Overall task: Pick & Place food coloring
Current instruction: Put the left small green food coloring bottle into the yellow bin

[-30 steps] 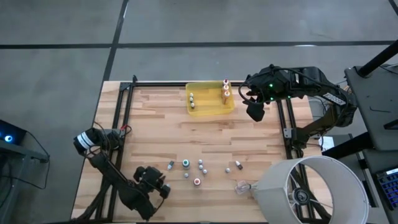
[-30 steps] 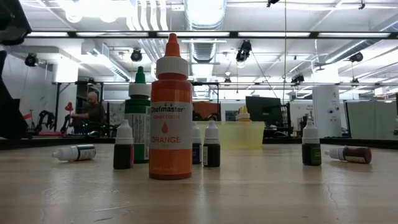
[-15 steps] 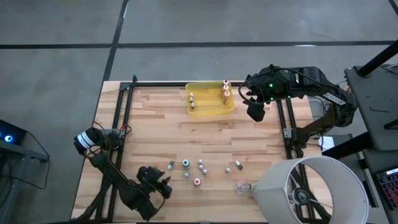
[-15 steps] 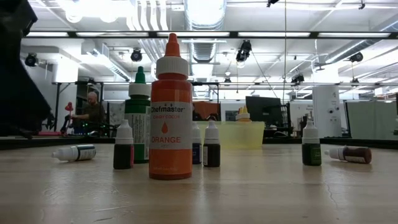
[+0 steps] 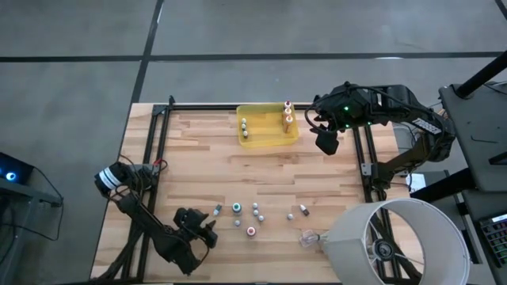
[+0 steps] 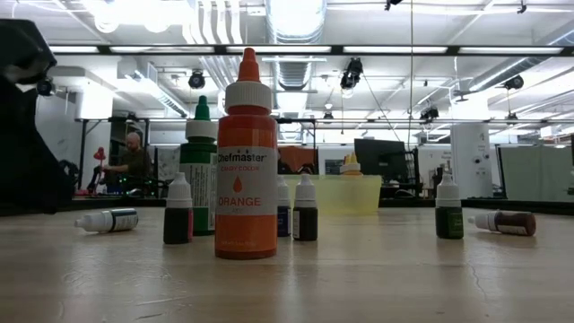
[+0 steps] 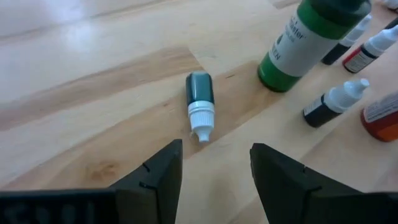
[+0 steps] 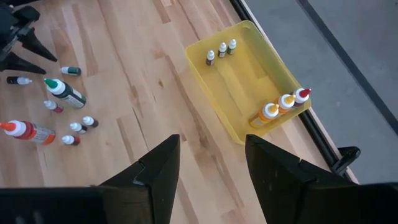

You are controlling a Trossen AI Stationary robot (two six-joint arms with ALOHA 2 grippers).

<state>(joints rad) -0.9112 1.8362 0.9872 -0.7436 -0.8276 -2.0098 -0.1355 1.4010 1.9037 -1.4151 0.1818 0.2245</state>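
Left wrist view, left jaws apart, empty, near fallen teal bottle (image 7: 200,103)

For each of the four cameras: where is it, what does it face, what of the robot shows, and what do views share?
High: overhead, straight down; both arms, yellow translucent tray.
Low: table height, level; big orange bottle, dark arm at its edge.
Left wrist: over open left gripper; small lying green bottle.
Right wrist: past open right gripper; tray.
Shared: the tray, in high, low and right wrist.
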